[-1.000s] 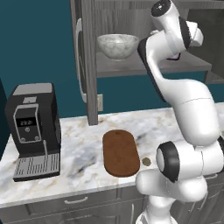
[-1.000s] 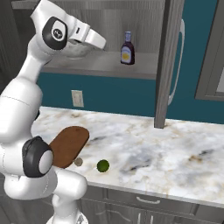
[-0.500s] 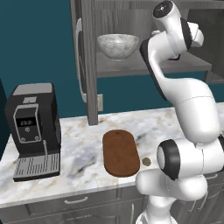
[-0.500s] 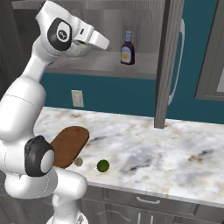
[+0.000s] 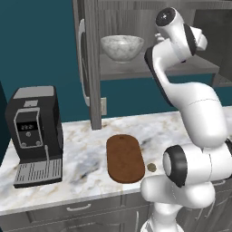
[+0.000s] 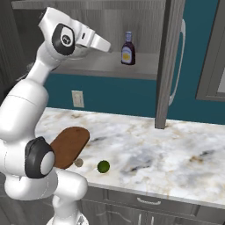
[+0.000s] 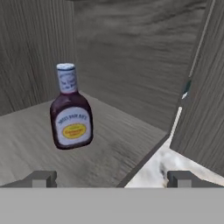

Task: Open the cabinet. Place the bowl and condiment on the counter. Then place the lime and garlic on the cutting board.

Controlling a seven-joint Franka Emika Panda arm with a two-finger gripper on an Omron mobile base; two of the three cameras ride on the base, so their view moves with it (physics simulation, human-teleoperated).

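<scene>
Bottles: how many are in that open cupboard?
1. The condiment stands upright on the shelf of the cabinet, to the right of the bowl. The arm may hide more.

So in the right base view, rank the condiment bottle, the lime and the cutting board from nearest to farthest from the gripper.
1. condiment: on the cabinet shelf, just beyond the open gripper.
2. cutting board: down on the counter, below the arm.
3. lime: near the counter's front edge. Too close to call against the board.

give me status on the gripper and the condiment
Gripper open, empty, at the shelf. Condiment upright in the open cabinet, ahead and off to one side. Nothing between them.
</scene>
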